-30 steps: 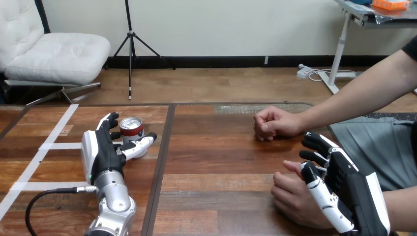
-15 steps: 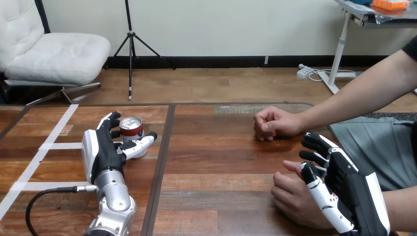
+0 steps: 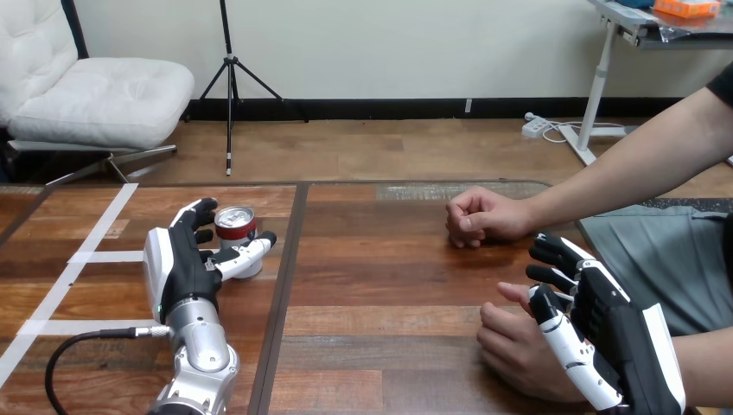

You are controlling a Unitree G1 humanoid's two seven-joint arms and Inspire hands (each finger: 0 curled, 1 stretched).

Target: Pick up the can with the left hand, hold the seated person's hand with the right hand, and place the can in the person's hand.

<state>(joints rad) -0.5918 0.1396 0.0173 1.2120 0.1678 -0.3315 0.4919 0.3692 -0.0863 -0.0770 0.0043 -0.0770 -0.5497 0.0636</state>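
- The can (image 3: 235, 223) stands upright on the wooden table (image 3: 389, 285), in its left half and toward the far edge, just beside the white tape strips (image 3: 104, 257).
- The left hand (image 3: 181, 264) has its fingers at the can's left side and its thumb across the can's near side, but it is not yet closed round the can. The can's base rests on the table.
- The right hand (image 3: 618, 333) hovers above the person's hand (image 3: 514, 346) near the table's near right corner, not touching it. It does not grip.
- The person's other hand (image 3: 480, 216) is a loose fist on the table, near the right edge and farther back.
- Risks, as I judge them:
  - The left hand sits low and to one side, so the can may tip or slide out as it is lifted.
  - The can must cross most of the table, and a swing could clip the fist.
  - The person's hand near the corner is curled and not palm up, so a can set on it could roll off.
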